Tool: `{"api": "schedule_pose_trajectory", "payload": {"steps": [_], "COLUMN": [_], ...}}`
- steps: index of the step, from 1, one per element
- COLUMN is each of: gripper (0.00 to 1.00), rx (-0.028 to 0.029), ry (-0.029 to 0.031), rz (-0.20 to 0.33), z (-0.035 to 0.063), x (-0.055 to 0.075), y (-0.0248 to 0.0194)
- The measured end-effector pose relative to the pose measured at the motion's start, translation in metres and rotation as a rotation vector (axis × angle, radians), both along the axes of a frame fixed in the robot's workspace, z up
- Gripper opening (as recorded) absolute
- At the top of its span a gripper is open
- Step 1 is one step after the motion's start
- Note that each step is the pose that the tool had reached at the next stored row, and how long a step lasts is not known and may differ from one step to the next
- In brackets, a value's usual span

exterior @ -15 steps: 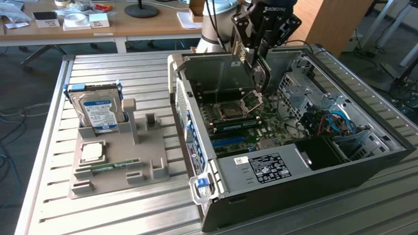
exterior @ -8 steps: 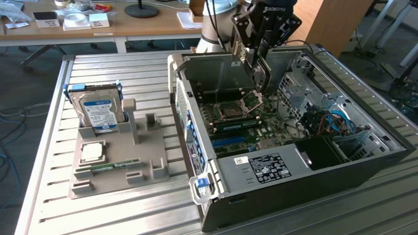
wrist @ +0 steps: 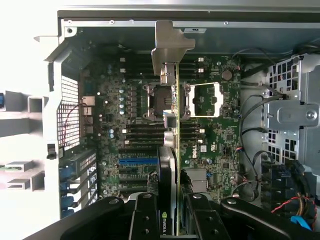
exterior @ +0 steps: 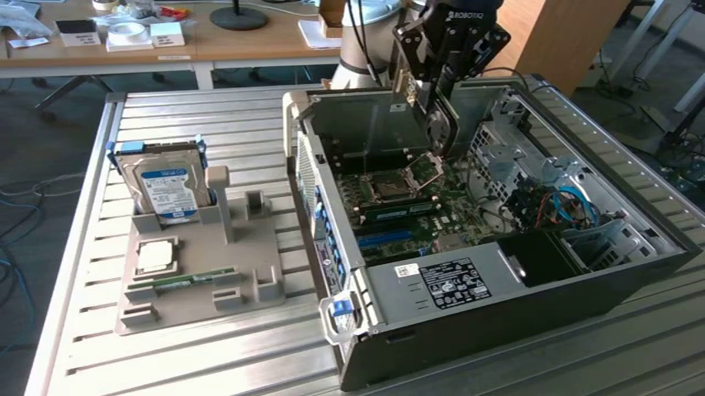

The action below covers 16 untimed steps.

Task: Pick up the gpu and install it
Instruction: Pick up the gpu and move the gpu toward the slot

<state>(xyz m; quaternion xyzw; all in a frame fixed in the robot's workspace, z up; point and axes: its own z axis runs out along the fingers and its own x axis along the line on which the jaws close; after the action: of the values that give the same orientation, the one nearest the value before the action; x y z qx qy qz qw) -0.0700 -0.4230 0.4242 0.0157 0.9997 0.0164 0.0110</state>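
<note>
My gripper [exterior: 432,82] is shut on the gpu [exterior: 438,124], a thin dark card with a green edge, held up on edge above the open computer case [exterior: 496,297]. In the wrist view the gpu [wrist: 172,150] runs edge-on between my two black fingers [wrist: 145,215], and its silver end bracket [wrist: 171,42] sits at the far end. Below the card lies the motherboard [wrist: 220,135] with its open CPU socket [wrist: 205,100] and a blue expansion slot [wrist: 137,161]. The card hangs clear of the board, over the socket area.
On the exterior view's left, a grey holder [exterior: 198,272] carries a silver hard drive with a blue-white label [exterior: 167,186], a CPU chip [exterior: 154,256] and a slim green RAM stick [exterior: 193,278]. Drive cage and cables [exterior: 562,206] fill the case's right side. A desk [exterior: 165,41] stands behind.
</note>
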Motion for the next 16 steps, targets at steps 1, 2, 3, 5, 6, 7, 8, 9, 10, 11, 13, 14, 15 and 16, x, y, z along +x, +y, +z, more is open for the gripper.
{"api": "schedule_pose_trajectory", "payload": {"steps": [1, 2, 3, 5, 6, 7, 8, 9, 10, 11, 13, 14, 15, 16], "gripper": [0.27, 0.27, 0.27, 0.27, 0.27, 0.27, 0.27, 0.27, 0.27, 0.27, 0.27, 0.27, 0.27, 0.27], "rx": [0.0, 0.0, -0.0001, 0.0, 0.0, -0.0001, 0.0, 0.0, 0.0, 0.0, 0.0, 0.0, 0.0, 0.0], "ry": [0.0001, 0.0001, 0.0001, 0.0001, 0.0, 0.0001, 0.0001, 0.0, 0.0, 0.0, 0.0, 0.0, 0.0, 0.0], "rz": [0.0, 0.0, 0.0, 0.0, 0.0, 0.0, 0.0, 0.0, 0.0, 0.0, 0.0, 0.0, 0.0, 0.0], "z": [0.0, 0.0, 0.0, 0.0, 0.0, 0.0001, 0.0001, 0.0, 0.0, 0.0, 0.0, 0.0, 0.0, 0.0], "x": [0.0014, 0.0028, 0.0043, 0.0071, 0.0084, 0.0091, 0.0091, 0.0091, 0.0092, 0.0091, 0.0092, 0.0092, 0.0092, 0.0091], "y": [0.0, 0.0, 0.0, 0.0, -0.0001, -0.0001, -0.0001, 0.0, 0.0, 0.0, 0.0, 0.0, 0.0, 0.0]}}
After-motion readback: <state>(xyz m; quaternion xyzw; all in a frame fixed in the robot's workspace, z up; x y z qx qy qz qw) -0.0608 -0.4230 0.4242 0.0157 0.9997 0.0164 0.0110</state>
